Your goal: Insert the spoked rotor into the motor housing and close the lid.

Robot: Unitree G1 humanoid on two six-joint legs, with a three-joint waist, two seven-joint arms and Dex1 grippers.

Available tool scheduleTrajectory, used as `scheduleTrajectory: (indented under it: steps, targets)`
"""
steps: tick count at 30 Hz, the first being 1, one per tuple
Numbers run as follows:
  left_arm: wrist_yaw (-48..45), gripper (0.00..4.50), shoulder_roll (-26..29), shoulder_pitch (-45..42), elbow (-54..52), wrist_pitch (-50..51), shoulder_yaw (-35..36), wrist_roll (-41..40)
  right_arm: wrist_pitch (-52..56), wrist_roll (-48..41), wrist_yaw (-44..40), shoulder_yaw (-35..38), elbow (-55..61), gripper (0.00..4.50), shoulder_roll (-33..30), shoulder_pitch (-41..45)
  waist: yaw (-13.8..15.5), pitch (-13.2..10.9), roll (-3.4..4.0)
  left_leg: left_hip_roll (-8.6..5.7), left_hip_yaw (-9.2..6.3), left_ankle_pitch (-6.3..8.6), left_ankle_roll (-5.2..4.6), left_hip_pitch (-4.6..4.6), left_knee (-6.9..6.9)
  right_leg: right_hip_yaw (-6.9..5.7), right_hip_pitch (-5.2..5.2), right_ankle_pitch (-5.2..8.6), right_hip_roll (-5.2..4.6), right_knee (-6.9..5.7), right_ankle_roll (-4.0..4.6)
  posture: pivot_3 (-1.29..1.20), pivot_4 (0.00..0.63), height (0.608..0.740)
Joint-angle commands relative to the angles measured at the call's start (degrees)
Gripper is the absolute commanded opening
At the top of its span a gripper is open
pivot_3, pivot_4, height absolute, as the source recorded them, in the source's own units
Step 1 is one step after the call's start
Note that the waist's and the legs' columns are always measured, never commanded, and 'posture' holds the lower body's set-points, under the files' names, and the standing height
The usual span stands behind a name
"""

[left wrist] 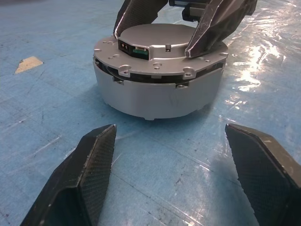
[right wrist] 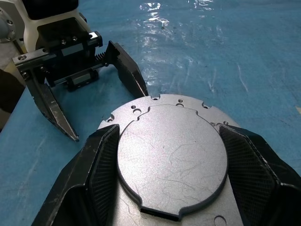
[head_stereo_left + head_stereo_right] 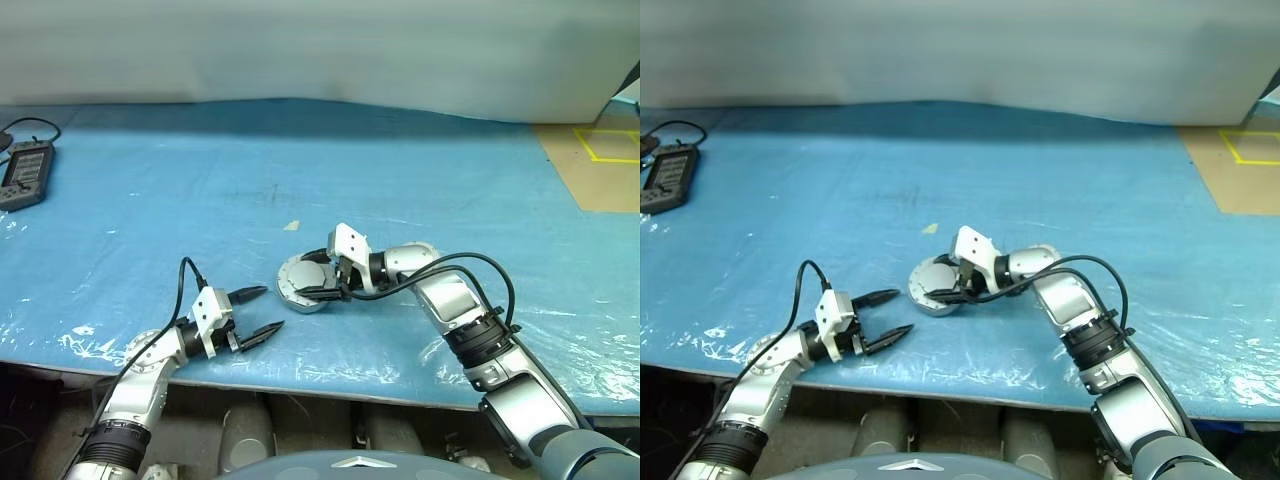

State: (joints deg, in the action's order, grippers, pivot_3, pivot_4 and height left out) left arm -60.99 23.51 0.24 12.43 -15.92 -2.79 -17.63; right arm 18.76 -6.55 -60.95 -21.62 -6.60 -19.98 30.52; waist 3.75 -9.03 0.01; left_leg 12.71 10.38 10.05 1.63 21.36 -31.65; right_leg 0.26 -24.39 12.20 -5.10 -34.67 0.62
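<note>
a blue plastic-covered tabletop (image 3: 200,190) carries few things: a dark handheld controller with a black cable (image 3: 26,172) lies far off at the robot's left edge, a small pale scrap (image 3: 291,226) lies just beyond the work area, and a tan board marked with yellow tape (image 3: 600,165) sits at the far right; none of these lies between the hands and the part. the round silver metal motor housing (image 3: 303,283) rests flat on the tabletop near the front edge, with a flat silver lid plate (image 2: 171,162) lying on top of it; in the left wrist view a dark gap shows between the plate's flange and the body beneath. the right hand (image 3: 325,280) reaches in from the robot's right, its two black fingers spread wide on either side of the lid plate's raised round centre, tips resting on or just above the flange; whether they press it cannot be told. the left hand (image 3: 260,312) hovers just beside the housing on the robot's left, pointed toward it, fingers released wide and holding nothing, a bare strip of tabletop between them and the housing
</note>
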Motion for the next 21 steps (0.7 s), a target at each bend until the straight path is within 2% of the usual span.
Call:
scheduleTrajectory:
  steps: [1, 10, 21]
  targets:
    - [0.02, 3.89, 0.37, 0.67, -0.96, -0.19, -0.26, 0.2, 0.76, -1.09, -0.3, 0.37, 1.79, 3.26, 0.58, 1.15, 0.0, 0.0, 0.0, 0.0, 0.0, 0.0, 0.0, 0.0, 0.0, 0.0, 0.0, 0.0, 0.0, 0.0, 0.0, 0.0, 0.15, 0.74]
    - [-0.16, 3.89, 0.48, 0.62, -0.39, -0.4, -0.32, 0.43, -0.03, 2.1, 1.73, -1.42, -0.24, 3.26, 1.93, 2.54, -0.03, 0.0, 0.0, 0.0, 0.0, 0.0, 0.01, 0.0, 0.0, 0.0, 0.0, 0.0, 0.0, -0.01, 0.0, 0.0, 0.15, 0.74]
    - [-0.2, 3.89, 0.5, 0.64, 0.2, -0.88, -0.22, 0.57, -0.39, 1.08, 0.2, -0.26, -0.55, 3.26, 0.86, 2.33, -0.02, 0.0, 0.0, 0.0, 0.01, 0.0, 0.01, 0.0, -0.03, 0.0, 0.0, 0.0, 0.0, -0.02, 0.0, 0.0, 0.15, 0.74]
